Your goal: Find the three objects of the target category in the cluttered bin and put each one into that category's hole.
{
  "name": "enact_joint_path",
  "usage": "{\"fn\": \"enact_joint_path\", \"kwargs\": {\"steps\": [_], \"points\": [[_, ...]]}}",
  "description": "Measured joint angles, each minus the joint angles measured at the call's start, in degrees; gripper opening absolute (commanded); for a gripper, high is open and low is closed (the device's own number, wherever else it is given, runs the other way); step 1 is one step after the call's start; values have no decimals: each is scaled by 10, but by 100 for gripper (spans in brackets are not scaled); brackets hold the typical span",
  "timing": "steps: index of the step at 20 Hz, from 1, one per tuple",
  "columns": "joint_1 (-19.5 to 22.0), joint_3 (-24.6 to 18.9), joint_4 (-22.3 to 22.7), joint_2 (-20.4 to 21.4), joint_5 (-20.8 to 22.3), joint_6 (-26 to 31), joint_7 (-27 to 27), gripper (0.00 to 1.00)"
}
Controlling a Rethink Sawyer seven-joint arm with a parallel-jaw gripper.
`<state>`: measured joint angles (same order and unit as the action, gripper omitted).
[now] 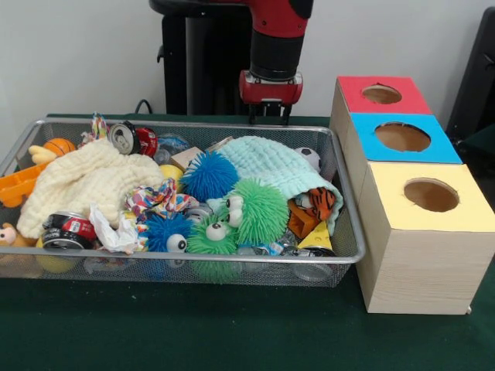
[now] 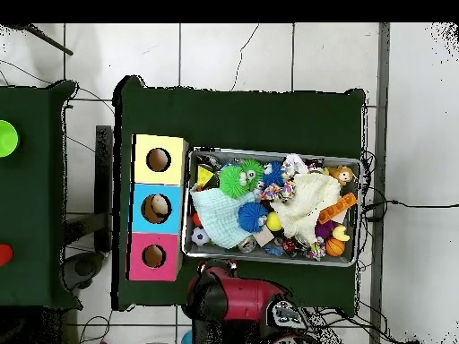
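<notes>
Green cloth covers the surface point(image 1: 232, 325), and a pale wall stands behind the robot. Every place below is given relative to the wire-mesh bin point(image 1: 344, 232), as the front view shows it.

At the bin's left end lie an orange plastic toy point(image 1: 19, 184) and a small basketball point(image 1: 59, 146). A cream cloth point(image 1: 81, 182) spreads over the left half. A red-and-silver can point(image 1: 133, 138) lies at the bin's back rim, above that cloth, and another can point(image 1: 66, 229) rests at the front rim below it; no writing on either can be read.

Toward the middle sit a blue spiky ball point(image 1: 209, 175), a smaller blue one with an eye point(image 1: 166, 232), and two green spiky balls with eyes point(image 1: 259, 209) point(image 1: 210, 239). A mint cloth point(image 1: 274, 166) covers the right half, with a striped tiger toy point(image 1: 321, 202) at its edge.

A see-through bottle point(image 1: 309, 267) with a bit of blue label lies against the bin's front rim, right of centre; its label cannot be read.

The claw point(image 1: 270, 116) hangs just behind the bin's back rim; it is spread.

Right of the bin stand a red box point(image 1: 352, 93), a blue box point(image 1: 367, 143) and a yellow box point(image 1: 479, 209), each with a round hole on top.
</notes>
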<state>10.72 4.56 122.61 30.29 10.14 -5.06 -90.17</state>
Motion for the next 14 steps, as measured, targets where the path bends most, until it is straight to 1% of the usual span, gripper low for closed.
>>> {"fn": "enact_joint_path", "kwargs": {"steps": [5,8,10,14], "points": [[0,0,0,20,-6,38,0,100],[0,0,0,40,-11,69,0,100],[-1,0,0,47,-13,80,0,100],[-1,0,0,77,-22,124,0,100]]}}
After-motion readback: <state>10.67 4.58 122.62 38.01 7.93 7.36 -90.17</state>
